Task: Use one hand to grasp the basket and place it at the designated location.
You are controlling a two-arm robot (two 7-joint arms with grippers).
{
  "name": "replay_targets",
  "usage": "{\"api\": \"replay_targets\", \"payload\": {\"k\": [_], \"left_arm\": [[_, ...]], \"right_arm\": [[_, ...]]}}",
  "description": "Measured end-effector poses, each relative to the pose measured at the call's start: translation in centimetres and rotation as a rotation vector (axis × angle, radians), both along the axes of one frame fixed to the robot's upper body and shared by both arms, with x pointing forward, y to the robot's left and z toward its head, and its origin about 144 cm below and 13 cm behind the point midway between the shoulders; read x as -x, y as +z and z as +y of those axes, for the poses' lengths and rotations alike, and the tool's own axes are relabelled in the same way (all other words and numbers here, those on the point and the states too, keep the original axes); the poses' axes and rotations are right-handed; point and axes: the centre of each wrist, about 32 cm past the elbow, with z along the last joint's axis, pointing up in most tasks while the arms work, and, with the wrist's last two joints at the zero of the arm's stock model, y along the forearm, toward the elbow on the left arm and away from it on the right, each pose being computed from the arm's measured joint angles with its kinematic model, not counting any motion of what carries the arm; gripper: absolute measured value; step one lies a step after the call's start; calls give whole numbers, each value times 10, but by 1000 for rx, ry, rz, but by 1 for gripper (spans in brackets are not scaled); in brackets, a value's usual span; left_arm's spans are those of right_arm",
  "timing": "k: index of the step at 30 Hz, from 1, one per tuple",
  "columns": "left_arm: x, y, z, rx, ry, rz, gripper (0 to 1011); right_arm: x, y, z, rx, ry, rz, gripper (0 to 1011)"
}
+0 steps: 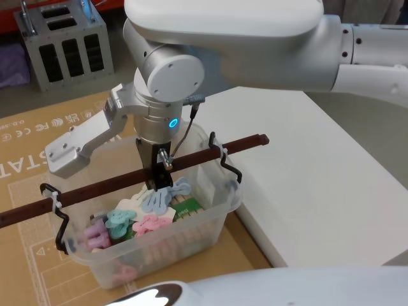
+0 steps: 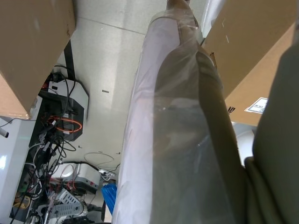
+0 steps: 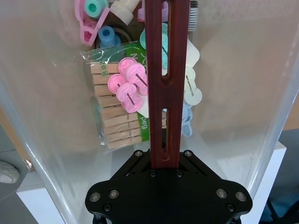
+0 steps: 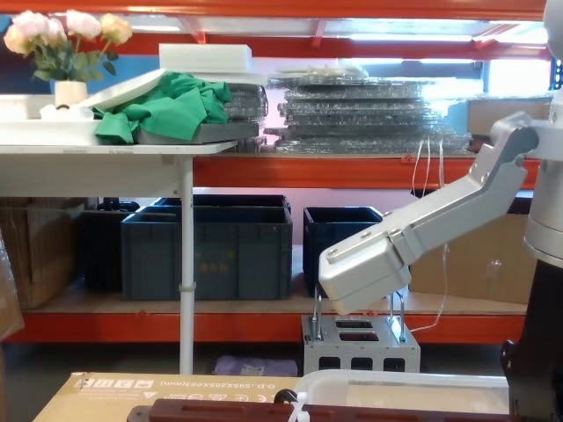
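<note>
The basket (image 1: pixel 210 220) is a translucent whitish tub holding coloured plastic clips and a pack of wooden pegs (image 3: pixel 117 121). Its long reddish-brown bar handle (image 1: pixel 95 188) runs across the top, fixed by black brackets and white ties at both ends. My right gripper (image 1: pixel 160 173) reaches straight down from the arm above and is shut on the middle of the bar. In the right wrist view the bar (image 3: pixel 167 70) runs out from the black gripper base (image 3: pixel 166 191) over the tub's contents. In the chest view the tub's rim (image 4: pixel 413 382) and bar (image 4: pixel 255 411) lie along the bottom edge. My left arm hangs parked low beside the robot.
The basket stands over a flat cardboard sheet (image 1: pixel 38 146), close beside a white table (image 1: pixel 306 178) to its right. A grey metal box with two handles (image 1: pixel 64 44) stands at the back left. Dark blue crates (image 4: pixel 207 246) sit on the shelf behind.
</note>
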Motion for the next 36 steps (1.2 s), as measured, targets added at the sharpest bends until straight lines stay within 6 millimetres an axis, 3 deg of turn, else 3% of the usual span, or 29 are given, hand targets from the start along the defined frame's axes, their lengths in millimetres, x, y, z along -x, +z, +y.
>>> {"api": "replay_targets", "payload": {"k": [36], "left_arm": [[0, 0, 0, 0, 0, 0, 0]], "right_arm": [[1, -2, -4, 0, -23, -4, 0]]}}
